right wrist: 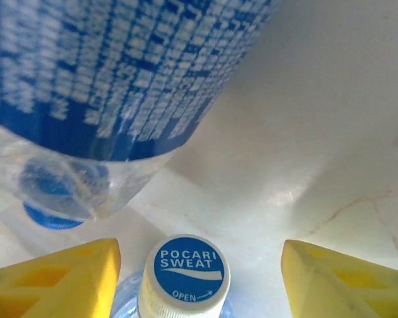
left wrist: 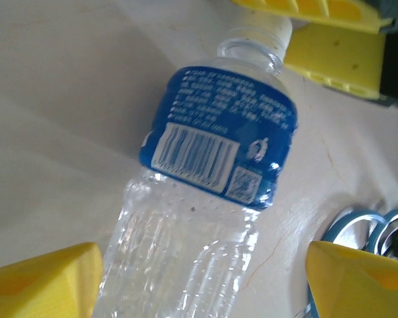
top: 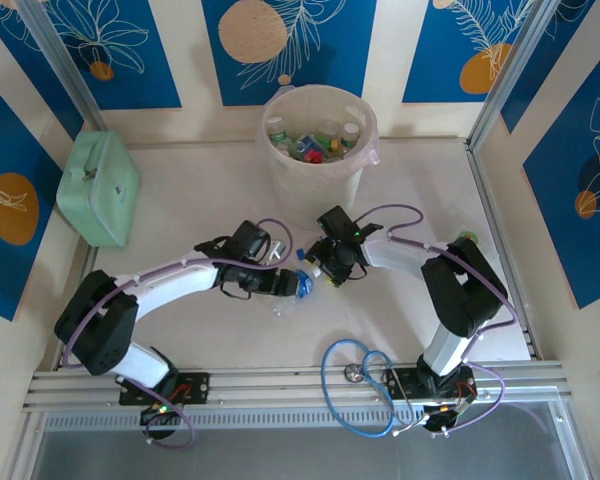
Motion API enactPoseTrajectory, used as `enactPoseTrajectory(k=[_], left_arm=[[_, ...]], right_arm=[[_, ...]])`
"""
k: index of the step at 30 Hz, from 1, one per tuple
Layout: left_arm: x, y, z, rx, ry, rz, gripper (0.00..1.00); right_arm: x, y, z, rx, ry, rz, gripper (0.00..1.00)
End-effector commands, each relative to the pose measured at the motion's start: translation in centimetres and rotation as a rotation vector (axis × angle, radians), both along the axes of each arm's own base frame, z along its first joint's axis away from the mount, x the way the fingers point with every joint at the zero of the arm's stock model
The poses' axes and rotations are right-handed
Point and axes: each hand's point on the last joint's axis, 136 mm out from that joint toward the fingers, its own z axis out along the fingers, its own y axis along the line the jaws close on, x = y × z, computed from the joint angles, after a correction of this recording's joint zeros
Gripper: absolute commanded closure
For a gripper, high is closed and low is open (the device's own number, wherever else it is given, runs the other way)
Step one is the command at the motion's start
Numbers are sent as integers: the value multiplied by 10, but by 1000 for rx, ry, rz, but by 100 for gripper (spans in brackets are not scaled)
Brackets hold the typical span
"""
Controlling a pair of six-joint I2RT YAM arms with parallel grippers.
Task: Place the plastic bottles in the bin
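Observation:
A clear plastic bottle [left wrist: 205,172] with a blue label lies on the pale table [top: 180,230], its white-sided cap [left wrist: 262,30] pointing away from my left wrist. My left gripper [left wrist: 202,285] is open, one yellow finger on each side of the bottle's clear body. My right gripper [right wrist: 199,278] is open too, with the blue "Pocari Sweat" cap [right wrist: 186,271] between its fingers, nearer the left one. A second blue-labelled bottle [right wrist: 113,73] looms close at the upper left there. From above, both grippers [top: 298,285] [top: 322,268] meet at the bottle [top: 302,283]. The bin [top: 318,140] behind holds several bottles.
A mint-green case [top: 100,187] sits at the far left of the table. A blue cable loop [top: 360,375] lies by the front rail [top: 280,385], and it shows again as the cable [left wrist: 358,225] near my left gripper. Metal frame posts line both sides.

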Motion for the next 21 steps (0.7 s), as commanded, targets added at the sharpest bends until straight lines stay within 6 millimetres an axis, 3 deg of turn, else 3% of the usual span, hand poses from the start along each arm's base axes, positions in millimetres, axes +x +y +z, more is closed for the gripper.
enactPoseTrajectory(k=[1,7,11,16,21], left_arm=[[-13,0,6,45,-2,-112,17],[-21,-2,-6,133,5,-216,13],[-31,-10,-24,219,39,-325,12],[-31,-18,-34,299,10,-384,20],[-28,-29,-18,246,-42,-378,34]], right_arm=[[0,-8,29,-1,-54,0,33],[-7,-41,61,-12,-101,-34,30],[-23,-66,75,-12,-113,-57,30],[-48,-95,86,24,-134,-99,31],[-66,-116,94,81,-169,-133,31]])
